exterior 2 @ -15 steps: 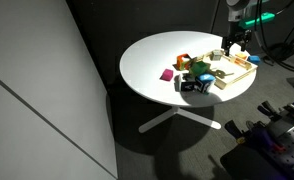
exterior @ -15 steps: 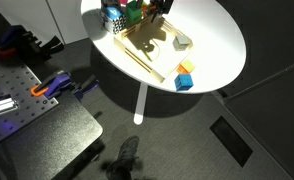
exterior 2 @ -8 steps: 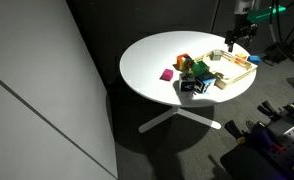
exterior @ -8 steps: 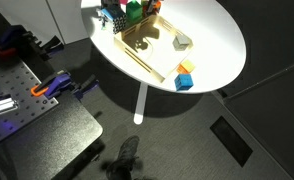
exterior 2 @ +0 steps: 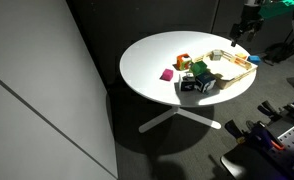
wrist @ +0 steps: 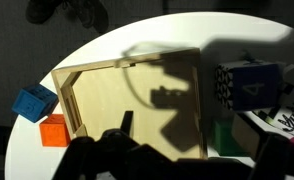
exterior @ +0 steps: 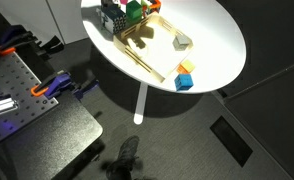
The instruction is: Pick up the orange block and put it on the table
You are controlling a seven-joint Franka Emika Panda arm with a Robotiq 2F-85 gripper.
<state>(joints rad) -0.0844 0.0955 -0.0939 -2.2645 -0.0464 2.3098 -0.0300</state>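
The orange block (exterior: 186,68) rests on the round white table (exterior: 217,40) just outside the wooden tray (exterior: 137,62), touching or nearly touching a blue cube (exterior: 184,82). In the wrist view the orange block (wrist: 54,130) lies left of the tray's corner (wrist: 62,85), below the blue cube (wrist: 34,102). It also shows in an exterior view (exterior 2: 184,60). My gripper (exterior 2: 249,28) hangs high above the tray's far end. It is a dark silhouette at the bottom of the wrist view (wrist: 187,150); it looks open and holds nothing. It is out of frame in an exterior view.
A green block and a black-and-white patterned cube (wrist: 249,85) crowd one end of the tray. A grey object (exterior: 180,41) lies inside the tray. A small magenta piece (exterior 2: 168,74) sits on the table (exterior 2: 147,55). Benches with tools stand beyond the table.
My gripper has risen further above the tray and moved away, leaving the top of one exterior view. The blocks have not moved.
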